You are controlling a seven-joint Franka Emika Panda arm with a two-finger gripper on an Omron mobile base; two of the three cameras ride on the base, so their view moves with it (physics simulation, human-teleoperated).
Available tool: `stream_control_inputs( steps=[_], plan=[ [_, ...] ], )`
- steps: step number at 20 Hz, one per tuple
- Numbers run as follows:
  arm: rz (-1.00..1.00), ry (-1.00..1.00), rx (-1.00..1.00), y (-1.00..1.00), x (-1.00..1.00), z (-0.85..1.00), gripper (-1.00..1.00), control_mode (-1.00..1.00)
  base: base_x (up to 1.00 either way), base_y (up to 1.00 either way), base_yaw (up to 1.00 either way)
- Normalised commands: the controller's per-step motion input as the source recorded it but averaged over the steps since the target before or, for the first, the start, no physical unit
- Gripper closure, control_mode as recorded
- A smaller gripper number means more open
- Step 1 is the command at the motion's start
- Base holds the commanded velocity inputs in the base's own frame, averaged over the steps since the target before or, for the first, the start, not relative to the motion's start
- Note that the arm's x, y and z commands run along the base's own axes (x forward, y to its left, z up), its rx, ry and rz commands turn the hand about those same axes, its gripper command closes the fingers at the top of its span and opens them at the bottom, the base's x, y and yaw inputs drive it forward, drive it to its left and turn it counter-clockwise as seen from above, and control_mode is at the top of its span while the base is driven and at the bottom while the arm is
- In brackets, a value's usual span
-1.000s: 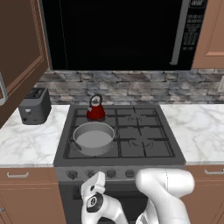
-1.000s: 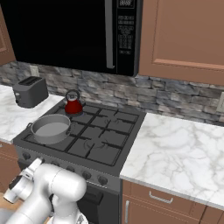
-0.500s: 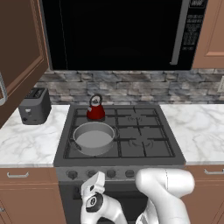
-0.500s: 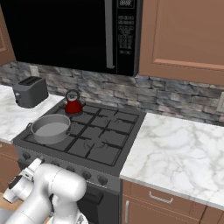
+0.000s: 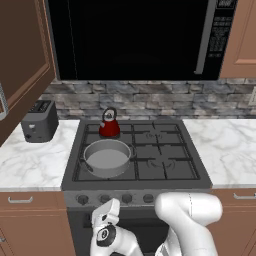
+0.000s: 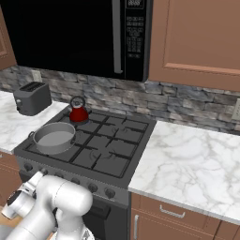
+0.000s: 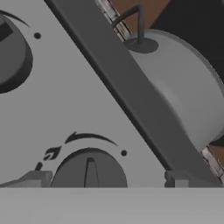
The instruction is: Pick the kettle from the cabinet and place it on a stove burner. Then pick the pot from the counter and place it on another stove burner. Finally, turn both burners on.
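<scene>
Pot [image 5: 107, 158] & kettle [image 5: 109, 125] block left burners; right free.

pot [image 7: 183, 92]: cut by right edge | knob [image 7: 89, 168]: lower half hidden

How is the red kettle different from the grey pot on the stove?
The kettle is shiny red, while the pot is dull grey metal. The kettle is narrow with a lid and arched black handle; the pot is wide, shallow and open, with small side handles. The kettle sits on a back burner, the pot on the front one. Both stand upright on the stove.
</scene>
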Motion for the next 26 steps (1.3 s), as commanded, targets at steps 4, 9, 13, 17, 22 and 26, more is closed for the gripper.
stream_control_inputs(
  steps=[4, 9, 13, 17, 22, 26],
  plan=[
    [0.0, 0.0, 0.0, 0.35, -0.56, -0.01, -1.0, -1.0, 0.0, 0.0, 0.0],
    [0.02, 0.0, 0.0, 0.41, -0.58, -0.05, -1.0, -1.0, 0.0, 0.0, 0.0],
    [0.04, 0.0, 0.0, 0.34, -0.64, -0.08, -1.0, -1.0, 0.0, 0.0, 0.0],
    [0.05, 0.0, 0.0, 0.33, -0.64, -0.09, -1.0, -1.0, 0.0, 0.0, 0.0],
    [0.05, 0.0, 0.0, 0.44, -0.57, -0.04, -1.0, -1.0, 0.0, 0.0, 0.0],
    [0.04, 0.0, 0.02, 0.49, -0.54, 0.0, -1.0, -1.0, 0.0, 0.0, 0.0]
  ],
)
